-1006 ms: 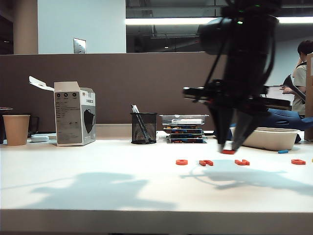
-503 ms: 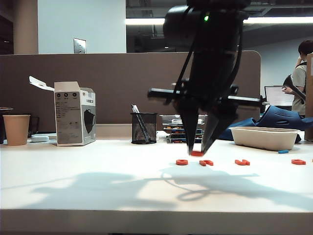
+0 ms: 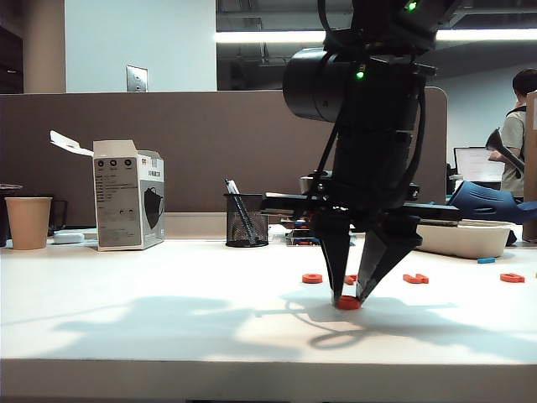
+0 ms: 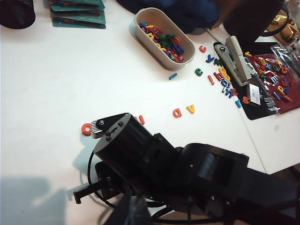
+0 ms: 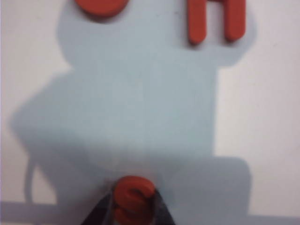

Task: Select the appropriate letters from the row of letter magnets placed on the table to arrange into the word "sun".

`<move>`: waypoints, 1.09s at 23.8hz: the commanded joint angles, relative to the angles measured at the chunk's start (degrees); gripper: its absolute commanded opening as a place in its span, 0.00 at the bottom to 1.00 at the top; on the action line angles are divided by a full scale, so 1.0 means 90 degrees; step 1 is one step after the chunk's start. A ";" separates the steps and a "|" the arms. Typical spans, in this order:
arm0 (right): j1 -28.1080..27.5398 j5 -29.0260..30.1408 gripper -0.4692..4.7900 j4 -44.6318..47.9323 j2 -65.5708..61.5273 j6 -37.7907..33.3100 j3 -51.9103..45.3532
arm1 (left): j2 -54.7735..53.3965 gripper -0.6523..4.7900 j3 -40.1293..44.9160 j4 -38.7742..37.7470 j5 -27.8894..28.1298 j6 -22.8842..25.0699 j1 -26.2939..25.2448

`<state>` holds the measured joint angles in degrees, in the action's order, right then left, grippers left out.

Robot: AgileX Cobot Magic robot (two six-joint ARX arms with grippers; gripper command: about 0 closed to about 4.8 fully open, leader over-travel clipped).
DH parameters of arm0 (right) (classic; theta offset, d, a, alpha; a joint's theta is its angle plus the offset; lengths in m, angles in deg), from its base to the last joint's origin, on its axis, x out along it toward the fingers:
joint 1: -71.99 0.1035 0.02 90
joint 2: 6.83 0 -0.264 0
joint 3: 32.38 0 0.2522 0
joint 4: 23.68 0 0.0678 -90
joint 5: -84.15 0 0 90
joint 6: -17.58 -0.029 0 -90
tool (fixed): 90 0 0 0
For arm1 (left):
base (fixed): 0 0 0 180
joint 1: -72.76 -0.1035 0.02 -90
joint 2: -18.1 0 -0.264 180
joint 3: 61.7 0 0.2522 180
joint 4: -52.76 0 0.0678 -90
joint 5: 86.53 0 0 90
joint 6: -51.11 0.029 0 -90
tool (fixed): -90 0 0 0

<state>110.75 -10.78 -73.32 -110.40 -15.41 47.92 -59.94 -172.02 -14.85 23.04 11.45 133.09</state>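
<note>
My right gripper [image 3: 347, 299] points straight down at the table [image 3: 168, 285], in front of the row of letter magnets, shut on an orange-red letter s [image 5: 133, 198]. The s [image 3: 347, 303] sits at the tabletop between the fingertips. Behind it lies the row: an o [image 3: 312, 278], a piece half hidden by the fingers [image 3: 351, 279], and two more to the right [image 3: 415, 278] [image 3: 512, 277]. The right wrist view shows the o [image 5: 101, 7] and an n-shaped letter [image 5: 216, 21] beyond the s. My left gripper [image 4: 133, 213] is only a dark blur low in the left wrist view.
A white tub [image 3: 466, 238] of mixed letters stands at the back right, a small blue piece [image 3: 485, 260] before it. A mesh pen holder [image 3: 247, 220], a stack of trays [image 3: 317, 220], a carton [image 3: 128, 195] and a paper cup [image 3: 28, 222] line the back. Loose letters and a stapler [image 4: 239, 54] lie beyond the tub.
The right gripper has carried the s leftwards along the row, then forward towards the table's front edge and down to the tabletop. The other letters have stayed put.
</note>
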 commanded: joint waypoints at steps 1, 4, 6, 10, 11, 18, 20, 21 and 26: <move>0.0010 0.0063 0.25 -0.0165 -0.0087 -0.0019 -0.0073 | 0.0015 0.11 -0.0027 0.0039 0.0015 0.0024 0.0012; 0.0005 0.0063 0.25 -0.0219 -0.0087 -0.0022 -0.0073 | 0.0015 0.11 -0.0027 0.0039 0.0015 0.0027 0.0012; 0.0005 0.0063 0.25 -0.0199 -0.0087 -0.0024 -0.0073 | 0.0015 0.11 -0.0027 0.0039 0.0015 0.0027 0.0012; 0.0000 0.0061 0.33 -0.0197 -0.0087 -0.0024 -0.0073 | 0.0015 0.11 -0.0027 0.0041 0.0015 0.0027 0.0012; 0.0000 0.0061 0.36 -0.0197 -0.0087 -0.0024 -0.0073 | 0.0015 0.11 -0.0027 0.0039 0.0015 0.0027 0.0012; -0.0002 0.0061 0.43 -0.0199 -0.0073 0.0002 -0.0039 | 0.0015 0.11 -0.0027 0.0039 0.0012 0.0024 0.0012; -0.0005 0.0061 0.52 -0.0206 -0.0070 0.0024 0.0036 | 0.0015 0.11 -0.0027 0.0039 0.0015 0.0027 0.0010; -0.0007 0.0056 0.57 -0.0204 -0.0070 0.0024 0.0058 | 0.0015 0.11 -0.0027 0.0039 0.0015 0.0027 0.0010; -0.0049 0.0061 0.64 -0.0226 -0.0070 0.0126 0.0260 | 0.0015 0.11 -0.0027 0.0039 0.0015 0.0024 0.0012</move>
<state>110.44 -10.21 -75.04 -111.01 -14.93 49.78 -59.94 -172.02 -14.85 23.04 11.45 133.09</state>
